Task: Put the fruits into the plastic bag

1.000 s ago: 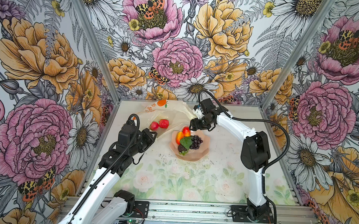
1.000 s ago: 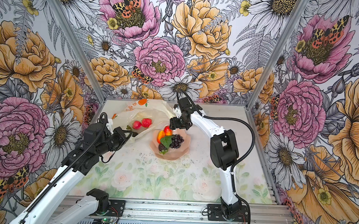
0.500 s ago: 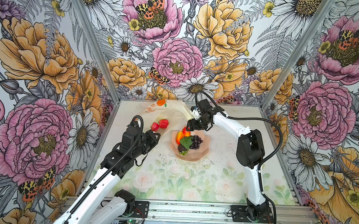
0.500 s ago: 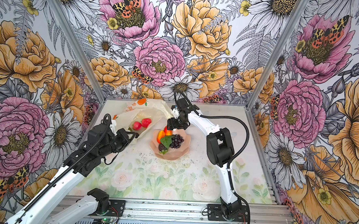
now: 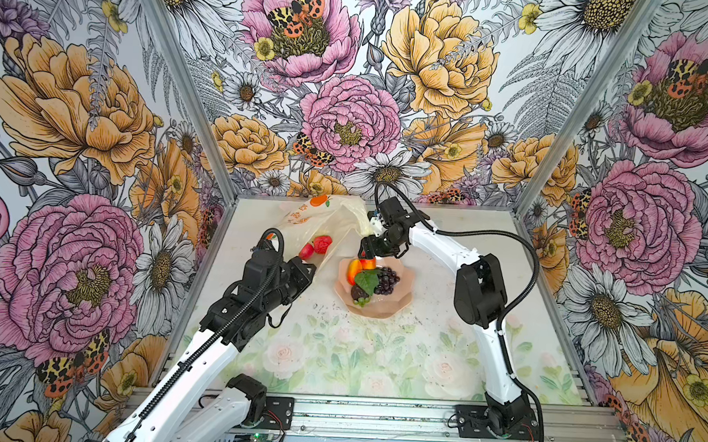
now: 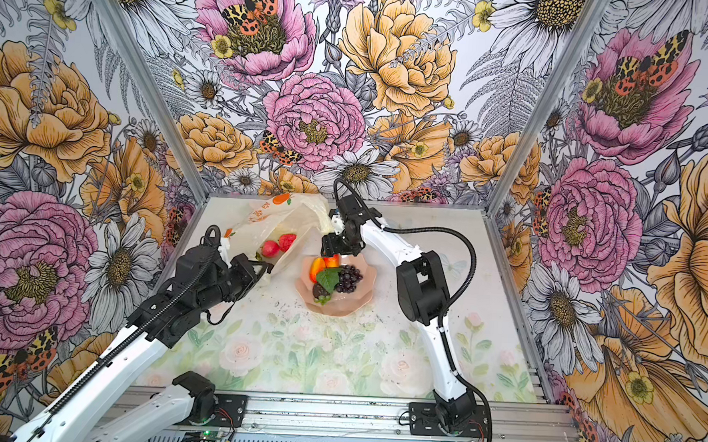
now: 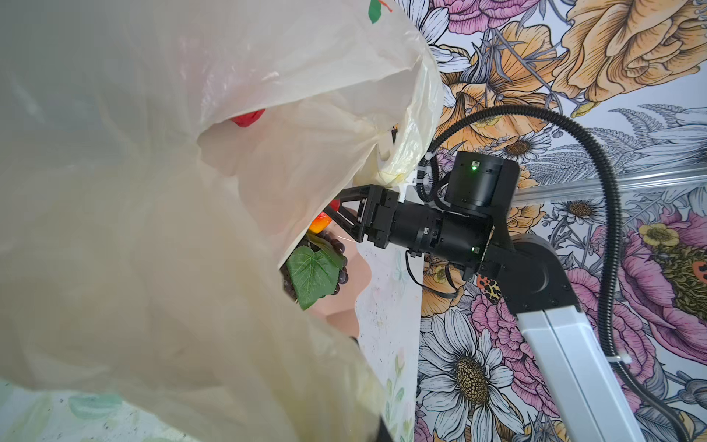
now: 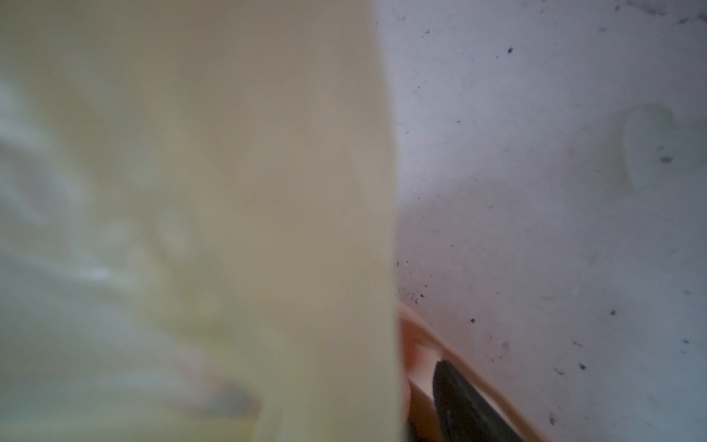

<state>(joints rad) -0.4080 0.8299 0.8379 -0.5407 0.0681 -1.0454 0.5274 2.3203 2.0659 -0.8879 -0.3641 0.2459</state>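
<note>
Pickup step: left gripper (image 6: pixel 263 269) clamps the plastic bag (image 6: pixel 298 211); right gripper (image 6: pixel 330 252), spread, straddles an orange-red fruit (image 6: pixel 333 262); next, close and lift.

My left arm rises from the near rail with its elbow lifted and forearm angled toward the middle. Its claw (image 5: pixel 310 269) is clamped tight on the edge of the plastic bag (image 5: pixel 327 220). My right arm reaches far forward, then bends back inward at the wrist. That claw (image 5: pixel 366 256) points steeply downward, jaws spread wide apart.
</note>
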